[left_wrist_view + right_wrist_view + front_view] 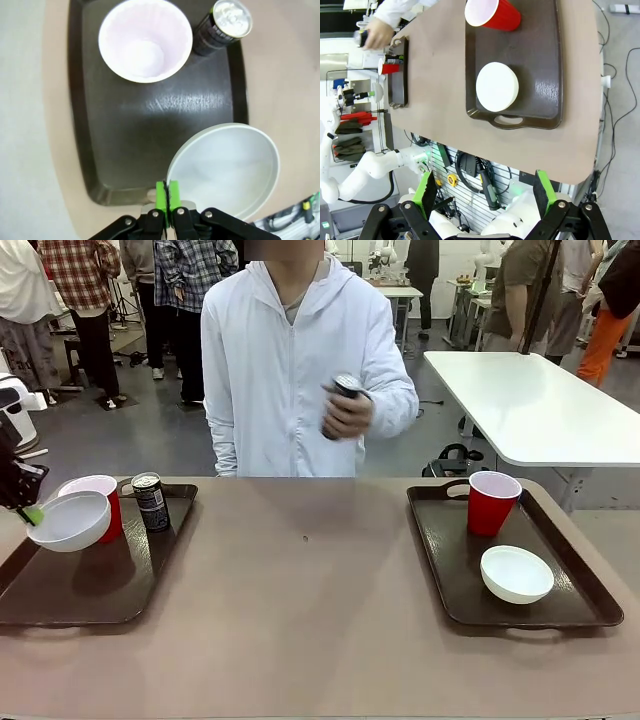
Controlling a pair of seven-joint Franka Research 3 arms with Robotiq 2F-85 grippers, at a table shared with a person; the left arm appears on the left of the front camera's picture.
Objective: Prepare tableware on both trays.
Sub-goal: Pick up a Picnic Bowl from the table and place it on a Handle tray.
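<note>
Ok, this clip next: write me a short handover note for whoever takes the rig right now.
Left gripper: shut on the rim of a white bowl, held above the left tray.
Right gripper: open, holding nothing, back from the table edge.
Left tray: red cup and black can standing at its far end.
Right tray: second red cup and second bowl.
Person's hand holds the second can at chest height.
Left to do: set the held bowl on the left tray; second can onto the right tray.
</note>
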